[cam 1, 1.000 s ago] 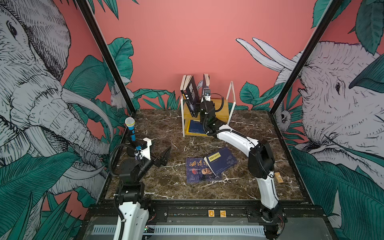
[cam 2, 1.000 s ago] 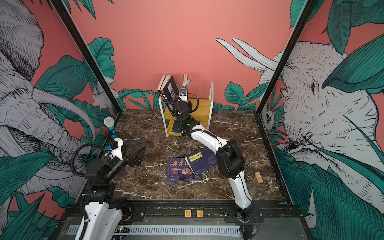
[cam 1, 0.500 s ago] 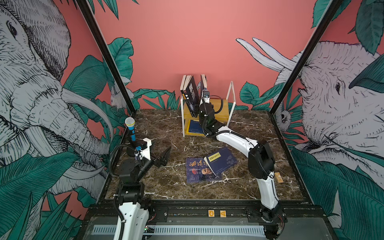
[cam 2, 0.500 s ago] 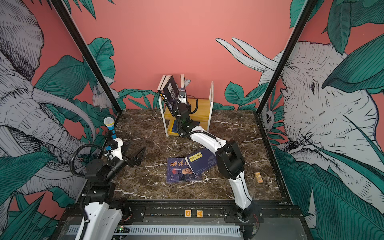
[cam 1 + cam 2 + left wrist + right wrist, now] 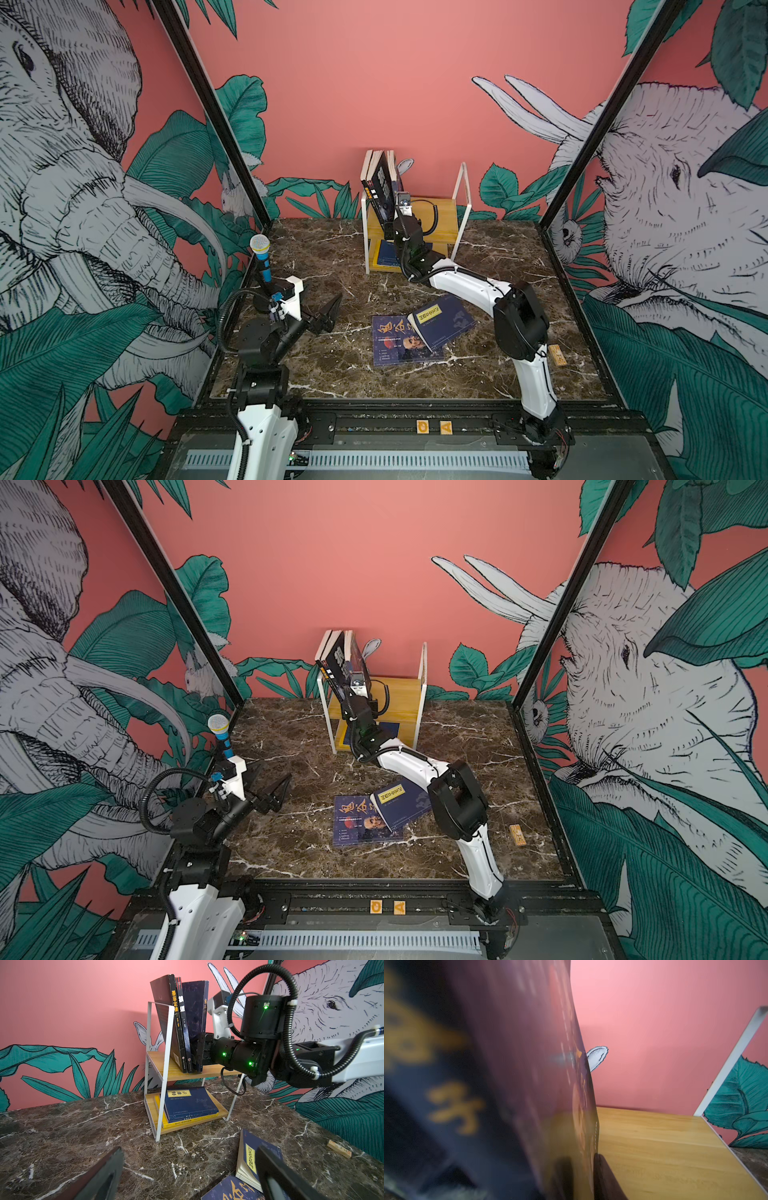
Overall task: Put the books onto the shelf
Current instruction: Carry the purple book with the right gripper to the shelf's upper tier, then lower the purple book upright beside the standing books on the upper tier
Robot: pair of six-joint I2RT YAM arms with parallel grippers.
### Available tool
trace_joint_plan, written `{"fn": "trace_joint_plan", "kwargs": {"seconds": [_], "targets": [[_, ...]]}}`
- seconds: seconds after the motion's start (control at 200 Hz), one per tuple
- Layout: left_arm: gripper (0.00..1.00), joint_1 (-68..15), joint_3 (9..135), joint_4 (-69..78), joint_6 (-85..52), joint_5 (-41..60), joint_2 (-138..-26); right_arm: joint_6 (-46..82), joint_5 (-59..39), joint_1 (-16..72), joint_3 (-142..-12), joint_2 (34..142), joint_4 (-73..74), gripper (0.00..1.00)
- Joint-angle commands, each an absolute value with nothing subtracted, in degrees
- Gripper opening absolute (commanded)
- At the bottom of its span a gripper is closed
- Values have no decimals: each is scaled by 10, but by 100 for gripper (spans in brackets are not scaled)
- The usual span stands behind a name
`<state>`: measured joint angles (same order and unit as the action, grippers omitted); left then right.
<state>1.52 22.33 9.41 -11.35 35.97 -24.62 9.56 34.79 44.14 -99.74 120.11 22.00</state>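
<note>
Books (image 5: 380, 185) stood leaning in a row at the left end of the upper board of the shelf (image 5: 446, 210) in both top views, with the right arm (image 5: 465, 286) stretched across the table (image 5: 316, 249) to them (its fingers could not be made out there). Two more lay near the table's middle: a labelled book (image 5: 444, 322) resting partly on a portrait book (image 5: 395, 347). The left gripper (image 5: 269, 781) hovered above the table's left side, jaws spread wide and holding nothing. A microphone (image 5: 262, 257) stood by the left wall, and a wooden block (image 5: 556, 356) lay near the right edge.

From the left wrist, the row read as a brown book (image 5: 162, 997) against the white frame, a black book (image 5: 182, 1022) next, then a navy book (image 5: 195, 1012). The right gripper (image 5: 198, 1049) met the navy book low on its side, just above the board. On the lower board a blue book (image 5: 191, 1103) lay flat on a yellow book (image 5: 161, 1111).

From the right wrist, the navy book's cover filled the near side, blurred; one finger (image 5: 605, 1176) sat just beside it on the board's open side. Whether the fingers pinched the book or stood free of it, I could not tell.
</note>
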Motion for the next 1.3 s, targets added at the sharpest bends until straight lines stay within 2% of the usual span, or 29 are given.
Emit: {"fn": "trace_joint_plan", "kwargs": {"seconds": [0.0,0.4,0.665,0.745,0.875,0.99,1.29], "targets": [[100,14,215,117,-112,362,-241,86,348,446,-981,1164,242,37],[100,20,219,105,-109,362,-245,59,324,478,-862,1087,262,59],[99,22,215,115,-112,362,-245,39,341,505,-738,994,280,58],[100,20,214,121,-114,363,-246,26,359,505,-715,974,281,53],[100,22,218,108,-108,363,-247,10,385,495,-729,971,241,19],[99,21,218,115,-108,364,-246,3,379,477,-777,993,189,0],[100,17,224,98,-101,363,-247,49,354,406,-903,1079,53,0]]}}
